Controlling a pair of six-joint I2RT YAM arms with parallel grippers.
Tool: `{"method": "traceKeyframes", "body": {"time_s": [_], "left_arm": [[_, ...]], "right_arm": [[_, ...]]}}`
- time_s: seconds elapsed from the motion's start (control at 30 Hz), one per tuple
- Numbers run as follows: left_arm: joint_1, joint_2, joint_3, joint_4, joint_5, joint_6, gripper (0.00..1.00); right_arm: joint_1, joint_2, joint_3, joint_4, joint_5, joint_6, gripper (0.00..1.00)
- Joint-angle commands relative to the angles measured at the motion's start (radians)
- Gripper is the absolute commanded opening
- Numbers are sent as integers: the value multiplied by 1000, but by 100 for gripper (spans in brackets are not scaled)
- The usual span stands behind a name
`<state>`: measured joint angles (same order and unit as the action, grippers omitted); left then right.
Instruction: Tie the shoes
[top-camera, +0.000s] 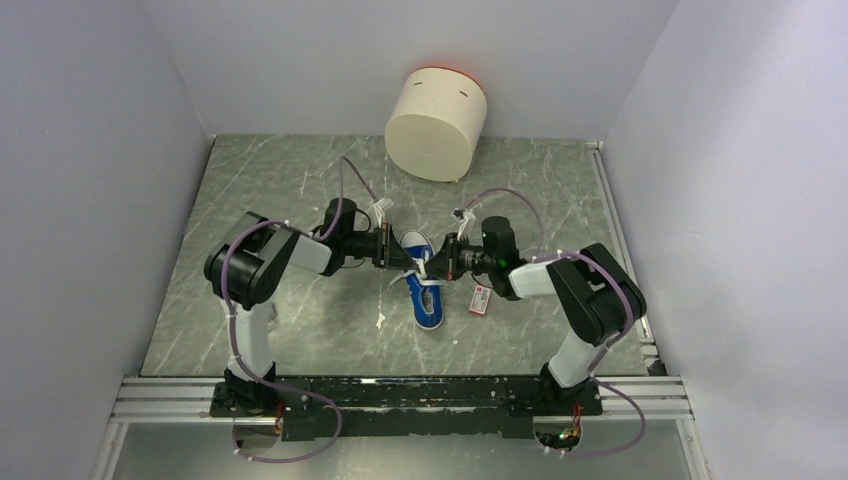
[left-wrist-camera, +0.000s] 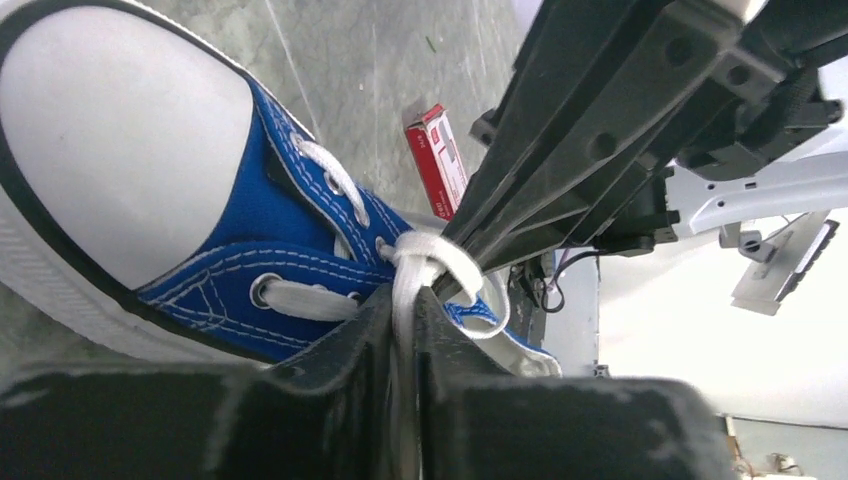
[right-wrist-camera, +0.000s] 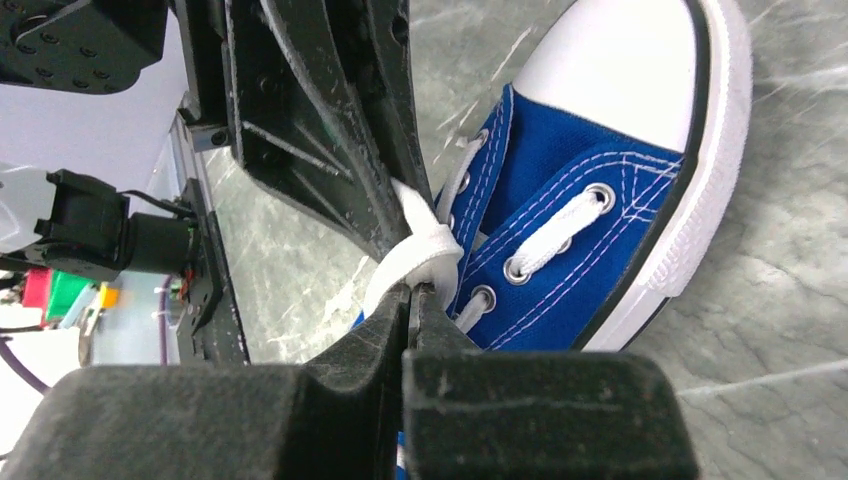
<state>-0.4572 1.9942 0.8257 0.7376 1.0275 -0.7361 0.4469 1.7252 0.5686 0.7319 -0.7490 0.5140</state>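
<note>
Table (top-camera: 300, 180) bears one sneaker (top-camera: 428, 305) and one packet (top-camera: 480, 299)

A grey-green marbled tabletop (top-camera: 320, 340) with pale veins is serving as the work surface. Three plain, pale lavender-white panels are enclosing it: a left wall (top-camera: 90, 200), a back wall (top-camera: 400, 50) and a right wall (top-camera: 740, 200). A cream cylinder (top-camera: 436, 125) with an orange rim is sitting at the far edge, close to the back wall. Aluminium rails (top-camera: 160, 398) are running along the near edge. Even, diffuse light is casting only soft shadows.
</note>
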Motion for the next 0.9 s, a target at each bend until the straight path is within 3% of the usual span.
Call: {"method": "traceKeyframes", "body": {"time_s": [0.0, 0.2, 0.43, 0.63, 0.77, 0.87], "left_arm": [[-1, -64, 19, -194, -29, 158, 26], [10, -94, -17, -192, -34, 163, 51], [29, -76, -36, -58, -17, 64, 68], [40, -42, -21, 40, -13, -24, 64], [40, -42, 37, -156, -20, 119, 53], [39, -49, 68, -321, -26, 226, 55]], "right_arm": [[-1, -91, 12, -119, 78, -89, 0], [-2, -87, 12, -151, 54, -107, 0], [-4, -85, 2, -151, 41, -116, 0], [-2, -92, -6, -153, 34, -113, 0], [-2, -92, -2, -158, 31, -113, 0], [-1, -98, 4, -160, 29, -111, 0]]}}
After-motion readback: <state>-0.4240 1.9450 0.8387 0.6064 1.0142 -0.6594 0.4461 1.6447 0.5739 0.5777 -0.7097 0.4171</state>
